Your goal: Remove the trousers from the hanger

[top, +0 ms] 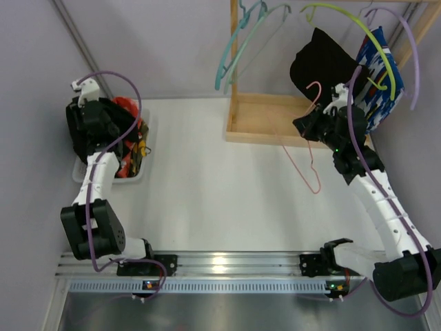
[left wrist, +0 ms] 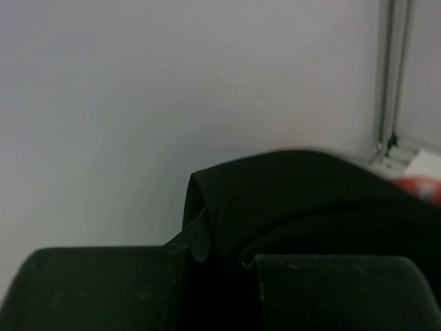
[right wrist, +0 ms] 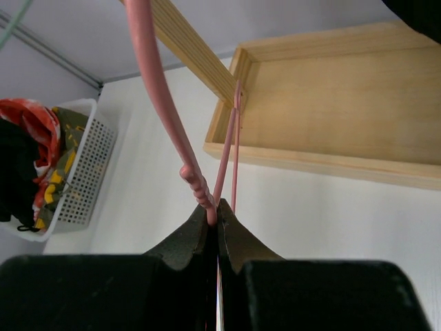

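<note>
My left gripper (left wrist: 224, 258) is shut on the black trousers (left wrist: 310, 200) and holds them over the white basket (top: 81, 172) at the left. Red-orange trousers (top: 127, 107) and camouflage trousers (top: 138, 148) lie in that basket; they also show in the right wrist view, red-orange (right wrist: 31, 121) above camouflage (right wrist: 58, 176). My right gripper (right wrist: 218, 207) is shut on the thin pink hanger (right wrist: 155, 89), which is bare. In the top view it (top: 308, 126) holds the hanger (top: 318, 189) in front of the wooden rack.
The wooden rack base (top: 265, 121) stands at the back right. On its rail hang a black garment (top: 324, 62), a blue-white patterned garment (top: 379, 76) on a purple hanger, and bare teal hangers (top: 238, 48). Walls close in on both sides.
</note>
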You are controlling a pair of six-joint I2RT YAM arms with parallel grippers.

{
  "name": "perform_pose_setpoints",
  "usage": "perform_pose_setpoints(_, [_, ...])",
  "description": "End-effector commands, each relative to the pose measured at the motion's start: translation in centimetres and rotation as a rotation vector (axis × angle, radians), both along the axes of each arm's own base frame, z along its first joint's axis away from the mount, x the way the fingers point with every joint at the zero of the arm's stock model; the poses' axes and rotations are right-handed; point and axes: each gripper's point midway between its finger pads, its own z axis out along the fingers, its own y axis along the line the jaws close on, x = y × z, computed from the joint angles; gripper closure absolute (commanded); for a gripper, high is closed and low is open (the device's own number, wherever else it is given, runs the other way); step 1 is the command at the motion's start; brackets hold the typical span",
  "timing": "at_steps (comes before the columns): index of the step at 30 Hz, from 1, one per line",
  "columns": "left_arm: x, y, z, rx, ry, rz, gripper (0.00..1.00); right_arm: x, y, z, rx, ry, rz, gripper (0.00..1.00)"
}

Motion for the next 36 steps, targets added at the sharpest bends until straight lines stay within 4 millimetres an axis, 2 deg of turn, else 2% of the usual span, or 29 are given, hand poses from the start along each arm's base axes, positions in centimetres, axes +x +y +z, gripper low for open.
perform_pose_setpoints(1, [2.7,-2.7,-4.0,-0.027,0.032,-0.129,1.00,-1.3,0.9,7.2,0.016,-0.187,0.067,1.00])
perform_pose_setpoints(4, [3.6,-3.8,-8.1,-0.045,0.125,-0.146,1.00,-1.8,1.1,9.4,0.016,-0.233,0.088,1.00])
perform_pose_setpoints(6, [3.6,-4.8,-9.9,-0.053,0.175,-0.150,0.99,-2.0,1.1,10.1,0.012,-0.245,0.093,1.00])
perform_pose_setpoints(8, [3.4,-5.6,-12.3,-0.069,0.255,-0.153,0.94,-2.0,1.1,11.1,0.010,-0.265,0.097,1.00])
perform_pose_setpoints(11, [2.7,-6.0,-14.2,-0.130,0.299,-0.159,0.90,-2.0,1.2,12.1,0.011,-0.284,0.106,1.00])
perform_pose_setpoints(12, [2.4,-6.4,-15.1,-0.160,0.327,-0.176,0.85,-2.0,1.4,12.3,0.012,-0.286,0.113,1.00])
perform_pose_setpoints(14, [1.7,-7.0,-14.8,-0.184,0.328,-0.202,0.78,-1.8,1.6,13.2,0.019,-0.296,0.119,1.00])
perform_pose_setpoints(15, [1.7,-7.7,-14.8,-0.194,0.332,-0.251,0.63,-1.8,1.7,13.3,0.022,-0.292,0.124,1.00])
perform_pose_setpoints(16, [1.4,-8.2,-14.3,-0.194,0.319,-0.277,0.54,-1.4,1.7,13.9,0.025,-0.299,0.121,1.00])
perform_pose_setpoints(17, [0.9,-8.6,-12.2,-0.191,0.265,-0.305,0.48,-1.2,1.8,14.2,0.025,-0.299,0.121,1.00])
perform_pose_setpoints(18, [0.6,-8.9,-11.1,-0.192,0.236,-0.324,0.40,-0.9,1.5,14.5,0.024,-0.300,0.103,1.00])
perform_pose_setpoints(19, [0.5,-9.6,-10.3,-0.194,0.225,-0.367,0.25,-0.5,1.5,14.9,0.025,-0.301,0.095,1.00])
perform_pose_setpoints(20, [0.3,-10.0,-9.4,-0.201,0.210,-0.391,0.19,-0.2,1.4,15.2,0.025,-0.300,0.082,1.00])
perform_pose_setpoints(21, [-0.2,-10.4,-7.1,-0.191,0.162,-0.413,0.15,0.1,1.0,16.1,0.030,-0.311,0.051,1.00])
perform_pose_setpoints(22, [-0.5,-10.9,-6.6,-0.194,0.166,-0.442,0.07,0.8,0.9,15.9,0.035,-0.292,0.031,1.00])
perform_pose_setpoints(24, [-1.3,-11.2,-4.3,-0.173,0.127,-0.463,0.03,1.7,-0.1,15.4,0.019,-0.243,-0.041,1.00])
perform_pose_setpoints(25, [-1.6,-11.4,-3.2,-0.167,0.115,-0.468,0.02,2.5,-0.3,16.3,0.023,-0.239,-0.067,1.00])
perform_pose_setpoints(26, [-1.8,-11.6,-2.6,-0.162,0.107,-0.472,0.01,2.8,-0.5,15.6,0.005,-0.196,-0.088,1.00])
perform_pose_setpoints(27, [-2.2,-11.6,-0.9,-0.149,0.071,-0.476,0.01,3.0,-0.9,17.0,0.005,-0.214,-0.116,1.00])
perform_pose_setpoints(28, [-2.4,-11.8,-0.2,-0.143,0.054,-0.482,0.01,4.0,-0.7,16.4,-0.011,-0.194,-0.114,1.00])
perform_pose_setpoints(29, [-2.7,-12.0,-0.4,-0.149,0.075,-0.485,0.01,4.5,-1.1,16.4,-0.027,-0.193,-0.139,1.00])
perform_pose_setpoints(31, [-3.2,-12.7,1.2,-0.135,0.038,-0.511,0.01,5.8,-1.1,17.1,-0.050,-0.212,-0.154,1.00])
perform_pose_setpoints(33, [-3.4,-14.2,2.2,-0.119,0.022,-0.579,0.01,7.1,-1.0,17.9,-0.083,-0.239,-0.163,1.00])
perform_pose_setpoints(36, [-4.1,-15.5,3.6,-0.108,-0.013,-0.635,0.01,8.6,-1.0,18.8,-0.117,-0.266,-0.181,1.00])
